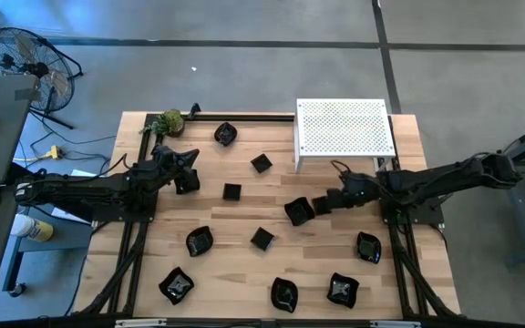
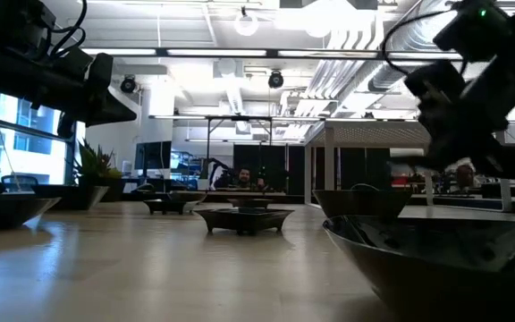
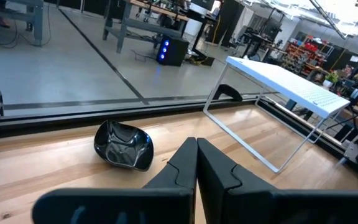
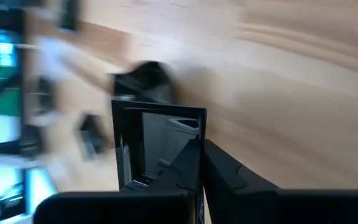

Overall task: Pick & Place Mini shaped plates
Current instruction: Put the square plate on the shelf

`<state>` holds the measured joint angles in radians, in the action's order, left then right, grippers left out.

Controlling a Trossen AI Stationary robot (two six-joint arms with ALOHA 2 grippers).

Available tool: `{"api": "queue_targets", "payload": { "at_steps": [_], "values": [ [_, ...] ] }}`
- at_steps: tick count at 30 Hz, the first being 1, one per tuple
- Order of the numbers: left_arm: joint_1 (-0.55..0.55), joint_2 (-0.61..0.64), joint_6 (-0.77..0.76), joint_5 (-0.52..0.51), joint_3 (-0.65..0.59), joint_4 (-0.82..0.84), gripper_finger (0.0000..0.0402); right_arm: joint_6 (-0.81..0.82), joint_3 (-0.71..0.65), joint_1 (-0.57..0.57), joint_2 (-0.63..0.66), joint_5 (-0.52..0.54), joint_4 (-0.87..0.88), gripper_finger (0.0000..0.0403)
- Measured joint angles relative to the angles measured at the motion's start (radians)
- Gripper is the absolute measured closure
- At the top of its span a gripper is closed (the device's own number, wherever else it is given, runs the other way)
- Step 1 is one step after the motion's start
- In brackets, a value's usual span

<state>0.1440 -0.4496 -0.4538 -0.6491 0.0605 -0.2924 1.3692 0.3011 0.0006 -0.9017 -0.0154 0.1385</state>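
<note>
Pale wooden table (image 1: 244,264) carries the mini shaped plates, scattered over most of its top, with a white perforated rack (image 1: 344,128) at the far edge and a green leafy ball (image 1: 169,122) at the far left corner.

Right gripper (image 1: 319,206) is the one at work: its fingers are clamped on the rim of a square plate (image 4: 157,146), which fills the space just ahead of the fingers in the right wrist view. From above, that plate (image 1: 300,211) sits at the gripper's tip, in front of the rack. Whether it is lifted off the wood I cannot tell.

Judging by this, the step in hand is carrying a picked plate; the next move calls for a steady transfer to wherever it belongs, perhaps the rack just behind the gripper, and a level release.

Left gripper (image 1: 188,162) waits with fingers pressed together and empty, a round plate (image 3: 123,145) lying just ahead of it.
</note>
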Motion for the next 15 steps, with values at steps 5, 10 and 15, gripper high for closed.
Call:
{"api": "queue_targets", "payload": {
  "at_steps": [5,10,15],
  "values": [
    [0.0,0.0,0.0,0.0,0.0,0.0,0.0401,-0.016,0.035,0.0,0.0,-0.021,-0.093,0.0391],
    [0.0,0.0,0.0,0.0,0.0,0.002,0.0401,-0.097,0.169,0.0,0.0,-0.016,-0.025,0.039],
    [0.0,0.0,0.0,0.0,0.0,0.007,0.0401,-0.193,0.34,-0.008,0.0,0.044,0.098,0.039]
  ]
}}
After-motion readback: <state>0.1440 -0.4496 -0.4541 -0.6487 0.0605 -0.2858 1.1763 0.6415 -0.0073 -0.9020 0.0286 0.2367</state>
